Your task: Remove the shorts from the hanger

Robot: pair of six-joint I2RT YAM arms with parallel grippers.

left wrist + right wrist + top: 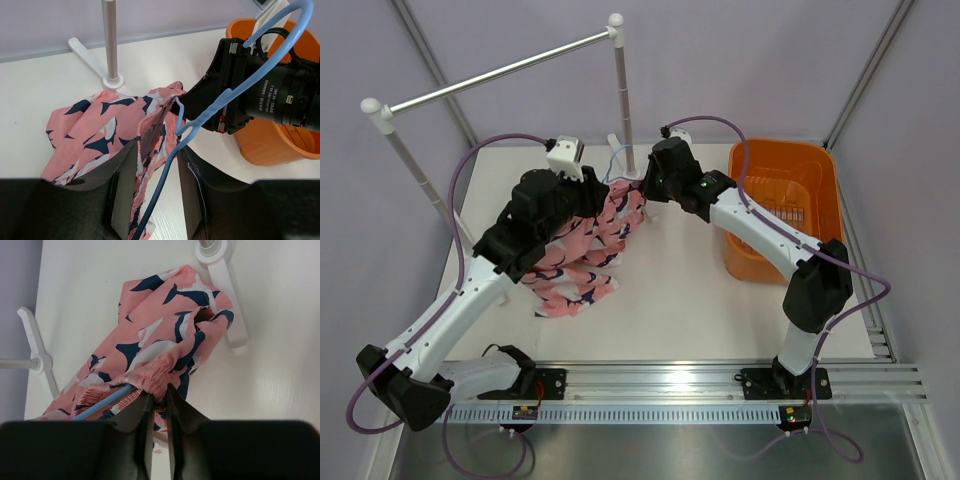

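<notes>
The pink shorts (582, 262) with navy and white shapes hang bunched between my two grippers, their lower end lying on the table. The light-blue wire hanger (615, 160) stands up out of them, hook upward. My left gripper (157, 150) has its jaws partly apart. The hanger (235, 90) wire runs between them, with the shorts (95, 125) waistband beyond the fingertips, the wire touching the right fingertip. My right gripper (159, 392) is shut on the gathered waistband of the shorts (165, 325), with the hanger (100, 405) wire just left of it. In the top view the left gripper (600, 195) and the right gripper (642, 190) nearly meet.
The silver-and-white clothes rail (500, 72) spans the back left; its right post (620, 100) and white foot (225, 300) stand just behind the shorts. An orange basket (780, 148) sits at the right, beside my right arm. The left post's foot (35, 357) is further left.
</notes>
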